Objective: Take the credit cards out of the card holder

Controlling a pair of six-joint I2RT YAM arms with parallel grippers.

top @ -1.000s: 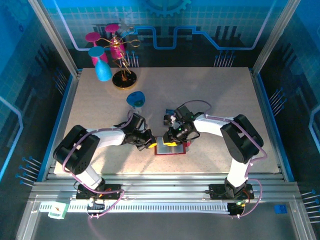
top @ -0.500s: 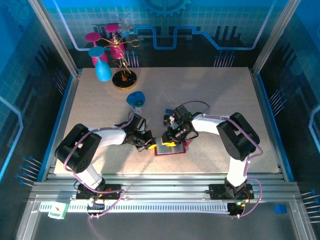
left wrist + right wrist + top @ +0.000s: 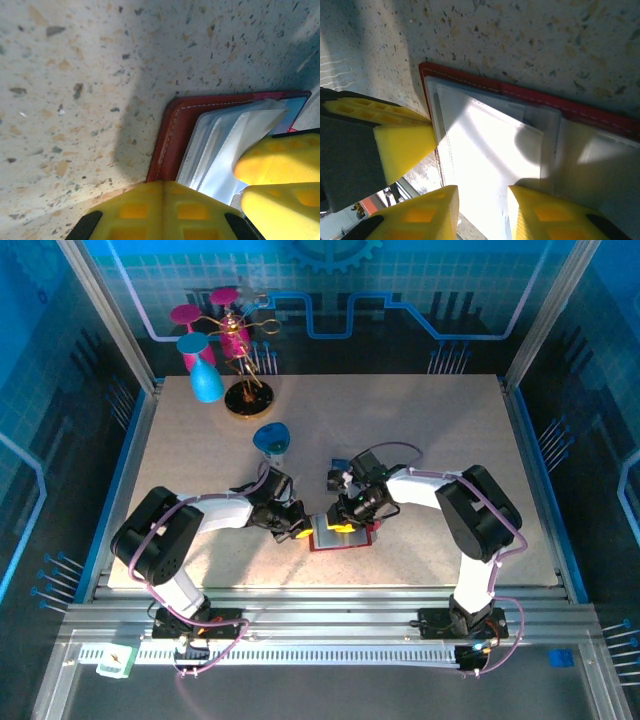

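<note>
Pinning the open card holder (image 3: pixel 343 538) at the near middle of the table (image 3: pixel 420 440).
The left gripper (image 3: pixel 297 530), closed and empty, presses its tip on the holder's left edge; the right gripper (image 3: pixel 345 526) stands part-open astride a clear pocket leaf, with no firm pinch evident. The credit cards should be light, stiff and slick, best nipped by an exposed short edge with the floppy case held down. Glare whitens the pockets, so the cards cannot be made out.
</note>
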